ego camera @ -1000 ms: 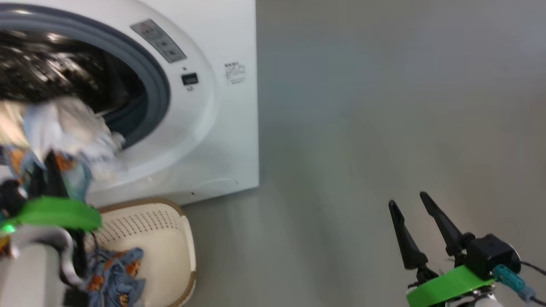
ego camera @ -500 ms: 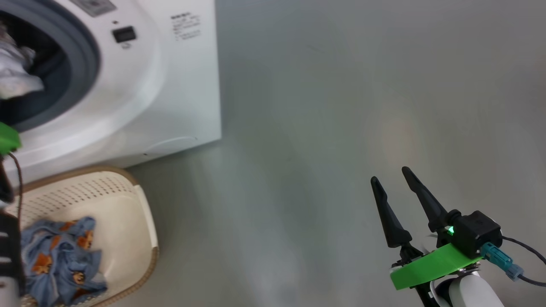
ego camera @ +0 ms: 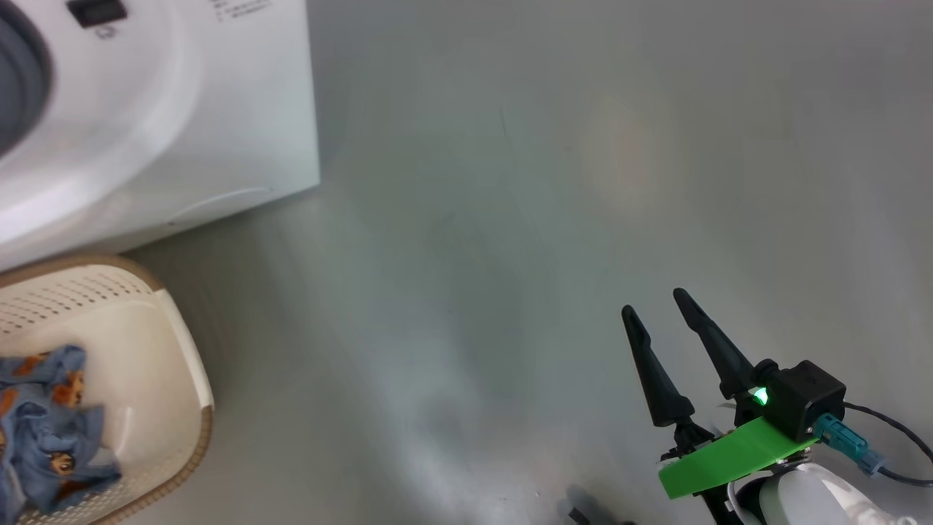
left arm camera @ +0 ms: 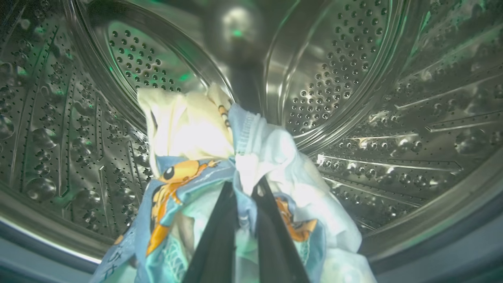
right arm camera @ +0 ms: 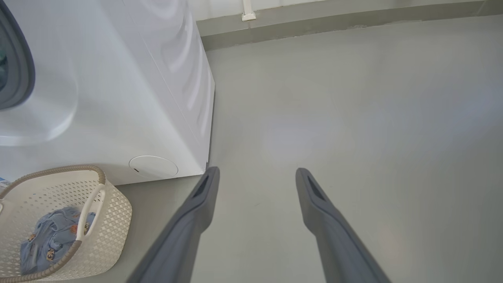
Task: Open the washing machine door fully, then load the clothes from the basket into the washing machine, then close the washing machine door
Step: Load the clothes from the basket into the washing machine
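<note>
Head's swung right and the left gripper [left arm camera: 244, 184] is now deep inside the washing machine [left arm camera: 353, 78], jaws clamped on a clothes bundle [left arm camera: 188, 129] at six o'clock, right gripper [ego camera: 654, 301] wide and empty, blue garment [ego camera: 44, 430] left in the basket [ego camera: 182, 350] at eight o'clock, door-closing yet to come.

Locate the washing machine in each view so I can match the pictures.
Head view: washing machine in the upper left corner.
Left wrist view: its steel drum surrounds the clothes pinched by the left gripper.
Right wrist view: upper left.
Shared landmark: basket at lower left of head and right wrist views.
</note>
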Controlling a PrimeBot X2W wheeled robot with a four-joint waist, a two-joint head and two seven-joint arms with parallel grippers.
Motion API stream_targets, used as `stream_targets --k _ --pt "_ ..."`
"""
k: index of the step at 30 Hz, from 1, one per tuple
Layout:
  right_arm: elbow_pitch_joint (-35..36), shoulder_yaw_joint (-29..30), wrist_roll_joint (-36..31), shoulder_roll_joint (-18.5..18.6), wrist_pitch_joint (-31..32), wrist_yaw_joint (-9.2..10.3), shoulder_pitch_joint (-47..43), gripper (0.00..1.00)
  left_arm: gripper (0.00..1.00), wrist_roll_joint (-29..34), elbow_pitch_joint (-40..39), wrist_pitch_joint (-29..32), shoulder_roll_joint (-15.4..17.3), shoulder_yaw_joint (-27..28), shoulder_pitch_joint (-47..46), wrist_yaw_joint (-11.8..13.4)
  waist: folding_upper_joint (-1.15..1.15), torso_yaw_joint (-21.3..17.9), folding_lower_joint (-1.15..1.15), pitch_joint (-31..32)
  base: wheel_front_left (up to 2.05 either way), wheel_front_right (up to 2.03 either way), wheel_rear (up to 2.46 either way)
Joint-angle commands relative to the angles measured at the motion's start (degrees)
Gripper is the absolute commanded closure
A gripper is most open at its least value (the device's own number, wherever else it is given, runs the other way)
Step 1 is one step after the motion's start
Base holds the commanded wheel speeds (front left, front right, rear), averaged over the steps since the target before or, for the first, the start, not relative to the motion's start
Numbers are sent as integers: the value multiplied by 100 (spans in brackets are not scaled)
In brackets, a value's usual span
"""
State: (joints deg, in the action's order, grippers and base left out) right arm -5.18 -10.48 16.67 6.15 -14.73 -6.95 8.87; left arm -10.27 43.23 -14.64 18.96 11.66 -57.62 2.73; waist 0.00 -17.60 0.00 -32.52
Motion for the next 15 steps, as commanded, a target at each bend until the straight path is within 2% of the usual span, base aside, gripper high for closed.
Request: stream_targets --k 1,9,15 --pt "113 -132 20 114 -27 -54 -18 0 100 127 -72 -35 383 90 -206 29 0 -106 0 -186 0 0 0" --pt "145 -74 120 137 -27 -54 -154 0 100 361 -123 -36 620 78 -812 50 0 -173 0 -436 0 0 0" --pt "201 3 160 154 -27 -54 -303 0 100 457 -475 -36 740 180 -1077 60 0 -222 0 -573 0 0 0"
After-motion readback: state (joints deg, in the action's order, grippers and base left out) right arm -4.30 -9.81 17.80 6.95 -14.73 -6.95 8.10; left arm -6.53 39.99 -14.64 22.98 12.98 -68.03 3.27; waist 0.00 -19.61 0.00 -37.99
